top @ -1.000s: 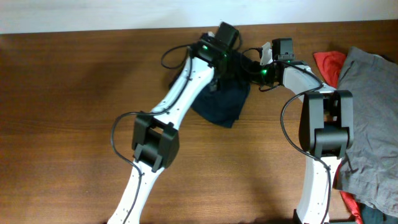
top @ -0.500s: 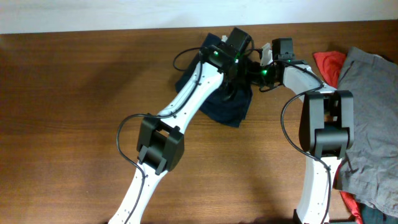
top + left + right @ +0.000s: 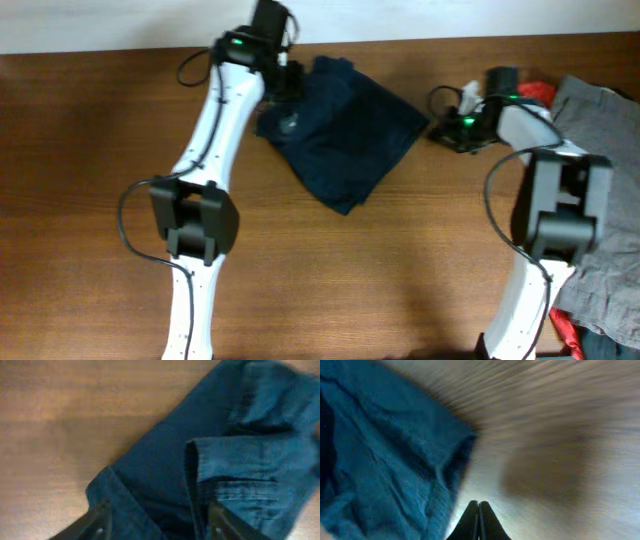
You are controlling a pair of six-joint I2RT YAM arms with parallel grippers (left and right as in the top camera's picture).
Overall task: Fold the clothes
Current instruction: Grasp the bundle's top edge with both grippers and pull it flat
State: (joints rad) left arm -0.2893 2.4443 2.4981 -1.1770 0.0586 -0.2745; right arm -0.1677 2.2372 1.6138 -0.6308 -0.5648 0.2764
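Two grippers flank the clothes: the left gripper [image 3: 157, 529] hangs, jaws apart, over the rumpled navy shorts [image 3: 340, 140] lying mid-table near the tabletop's [image 3: 100, 180] far edge. The right gripper [image 3: 479, 521], pinched together on nothing, sits just off their right corner. A grey garment [image 3: 600, 140] and red cloth [image 3: 533, 95] crowd the right edge.

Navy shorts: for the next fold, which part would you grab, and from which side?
Probably the corner of the navy shorts that points right, approached from the right across the table. It juts out as a clear point on the wood, and the right gripper, shut now, sits just beside it.
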